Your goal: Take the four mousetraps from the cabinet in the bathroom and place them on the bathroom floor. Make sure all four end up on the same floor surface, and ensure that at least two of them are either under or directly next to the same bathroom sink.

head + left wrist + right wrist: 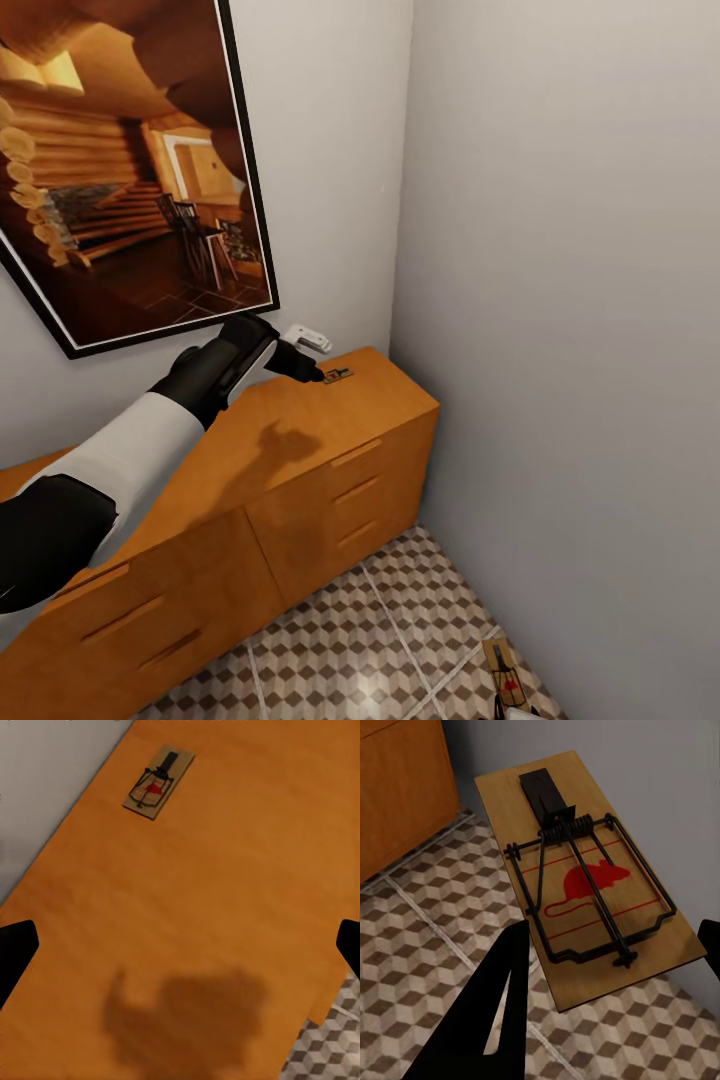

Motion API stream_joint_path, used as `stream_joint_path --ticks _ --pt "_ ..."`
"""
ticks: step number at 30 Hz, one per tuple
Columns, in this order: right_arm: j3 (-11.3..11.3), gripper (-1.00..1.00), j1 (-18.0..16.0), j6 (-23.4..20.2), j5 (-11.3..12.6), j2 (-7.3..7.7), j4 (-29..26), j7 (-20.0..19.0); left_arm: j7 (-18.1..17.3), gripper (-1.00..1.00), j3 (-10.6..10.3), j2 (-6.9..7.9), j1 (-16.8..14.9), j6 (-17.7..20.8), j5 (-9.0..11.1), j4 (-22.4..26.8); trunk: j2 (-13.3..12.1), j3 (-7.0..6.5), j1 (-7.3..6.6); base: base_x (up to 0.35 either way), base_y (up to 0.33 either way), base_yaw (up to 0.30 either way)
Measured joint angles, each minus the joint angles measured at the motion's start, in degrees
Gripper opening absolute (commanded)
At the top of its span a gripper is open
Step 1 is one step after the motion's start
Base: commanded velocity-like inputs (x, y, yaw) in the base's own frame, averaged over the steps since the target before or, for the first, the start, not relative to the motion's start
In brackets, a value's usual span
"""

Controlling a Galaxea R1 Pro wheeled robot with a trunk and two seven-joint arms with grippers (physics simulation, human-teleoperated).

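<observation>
One mousetrap lies flat on top of the cabinet, near its far end by the corner of the walls; the left wrist view shows this trap resting on bare orange-brown wood, close to the edge along the wall. The left claw hangs just above the cabinet top beside the trap, not touching it, its dark fingertips set wide apart, with its shadow on the wood below.

A second mousetrap is in the right claw, which is spread wide around it; I cannot tell whether the fingers grip it. In the head view that trap sits well above the floor, close to the grey wall. A framed picture hangs on the wall above the cabinet.
</observation>
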State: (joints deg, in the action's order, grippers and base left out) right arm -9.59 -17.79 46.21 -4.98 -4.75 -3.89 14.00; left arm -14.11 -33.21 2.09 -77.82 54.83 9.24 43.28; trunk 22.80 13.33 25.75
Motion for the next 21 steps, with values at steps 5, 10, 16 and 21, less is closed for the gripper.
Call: stream_joint_path --ticks 5,10,16,21 --pt "0.0 -1.0 0.0 0.0 -0.1 0.03 0.0 0.0 0.2 1.0 0.1 0.24 0.0 -3.3 -0.1 -0.9 0.0 0.0 0.0 0.0 0.0 0.0" --pt "0.0 -1.0 0.0 0.0 -2.2 0.03 0.0 0.0 0.4 1.0 0.4 0.31 0.0 -4.8 -0.2 -3.0 0.0 0.0 0.0 0.0 0.0 0.0" --pt "-0.1 -1.0 0.0 0.0 -3.3 0.03 0.0 0.0 0.6 1.0 0.6 0.46 0.0 -5.0 -0.2 -3.2 0.0 0.0 0.0 0.0 0.0 0.0" --pt "-0.1 -1.0 0.0 0.0 -3.4 0.03 0.0 0.0 0.6 1.0 0.6 0.52 0.0 -5.7 -0.2 -3.3 0.0 0.0 0.0 0.0 0.0 0.0"
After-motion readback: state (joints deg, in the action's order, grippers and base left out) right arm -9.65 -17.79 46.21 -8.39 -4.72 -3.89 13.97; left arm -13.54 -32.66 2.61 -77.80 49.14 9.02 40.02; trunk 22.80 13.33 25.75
